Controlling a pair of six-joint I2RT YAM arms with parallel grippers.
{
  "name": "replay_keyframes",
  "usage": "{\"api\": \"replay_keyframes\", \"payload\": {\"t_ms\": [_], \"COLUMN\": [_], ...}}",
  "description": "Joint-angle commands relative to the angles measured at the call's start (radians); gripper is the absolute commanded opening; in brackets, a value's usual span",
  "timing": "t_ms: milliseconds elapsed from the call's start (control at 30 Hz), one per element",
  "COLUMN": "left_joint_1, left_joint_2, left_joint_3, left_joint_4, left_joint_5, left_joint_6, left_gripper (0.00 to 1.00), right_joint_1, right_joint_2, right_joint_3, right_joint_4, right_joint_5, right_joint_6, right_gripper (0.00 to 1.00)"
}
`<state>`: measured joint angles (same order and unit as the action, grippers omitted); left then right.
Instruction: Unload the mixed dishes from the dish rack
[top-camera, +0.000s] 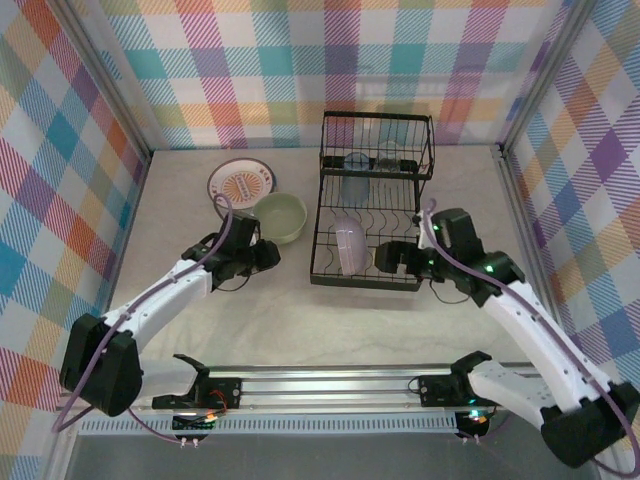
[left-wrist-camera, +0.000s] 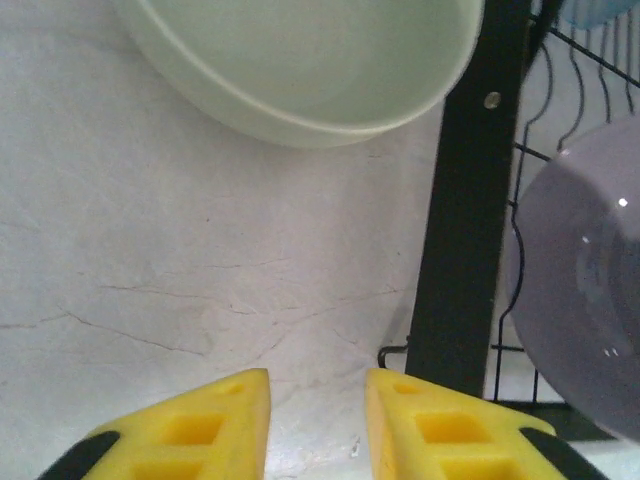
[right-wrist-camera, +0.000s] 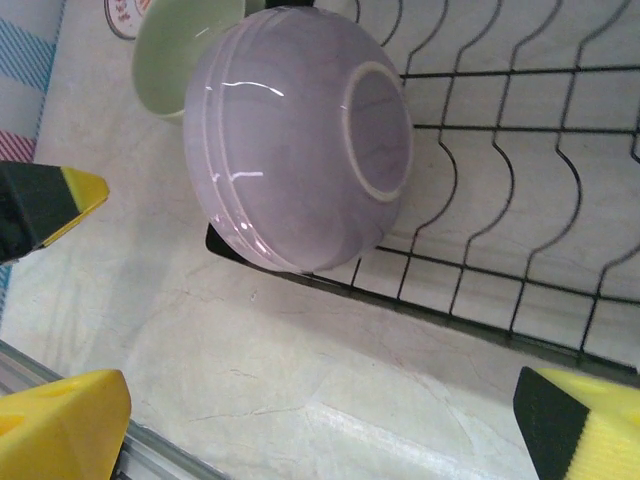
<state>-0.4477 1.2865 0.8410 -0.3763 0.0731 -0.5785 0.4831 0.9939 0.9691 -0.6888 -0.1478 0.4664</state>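
The black wire dish rack (top-camera: 375, 205) stands mid-table. A lavender bowl (top-camera: 350, 246) leans on its side in the lower tray, its base toward the right wrist camera (right-wrist-camera: 300, 140). A bluish glass tumbler (top-camera: 355, 186) and a pale blue plate (top-camera: 397, 137) sit at the rack's back. The pale green bowl (top-camera: 281, 217) and the sunburst plate (top-camera: 240, 182) rest on the table left of the rack. My left gripper (left-wrist-camera: 317, 385) hovers low just in front of the green bowl (left-wrist-camera: 300, 60), left of the rack, jaws narrowly apart and empty. My right gripper (right-wrist-camera: 320, 420) is wide open at the rack's front right.
The rack's black frame post (left-wrist-camera: 465, 200) stands just right of my left fingers. Plaid walls enclose the table on three sides. A metal rail (top-camera: 330, 385) runs along the near edge. Bare tabletop (top-camera: 300, 320) lies in front of the rack.
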Motion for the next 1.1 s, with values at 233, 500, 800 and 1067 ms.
{"api": "replay_keyframes", "payload": {"t_ms": [233, 500, 800, 1067], "left_joint_1": [-0.037, -0.069, -0.104, -0.158], "left_joint_2": [0.219, 0.341, 0.371, 0.401], "left_joint_3": [0.049, 0.083, 0.084, 0.075], "left_joint_4": [0.154, 0.239, 0.289, 0.332], "left_joint_5": [0.044, 0.076, 0.091, 0.102], "left_joint_6": [0.012, -0.012, -0.03, -0.06], "left_gripper": [0.03, 0.02, 0.02, 0.03], "right_joint_1": [0.085, 0.092, 0.091, 0.09], "right_joint_2": [0.226, 0.385, 0.535, 0.6], "right_joint_3": [0.194, 0.318, 0.425, 0.452], "right_joint_4": [-0.003, -0.051, -0.104, -0.147], "right_joint_5": [0.081, 0.076, 0.05, 0.082], "right_joint_6": [-0.104, -0.154, -0.18, -0.21], "right_gripper": [0.99, 0.99, 0.99, 0.99]}}
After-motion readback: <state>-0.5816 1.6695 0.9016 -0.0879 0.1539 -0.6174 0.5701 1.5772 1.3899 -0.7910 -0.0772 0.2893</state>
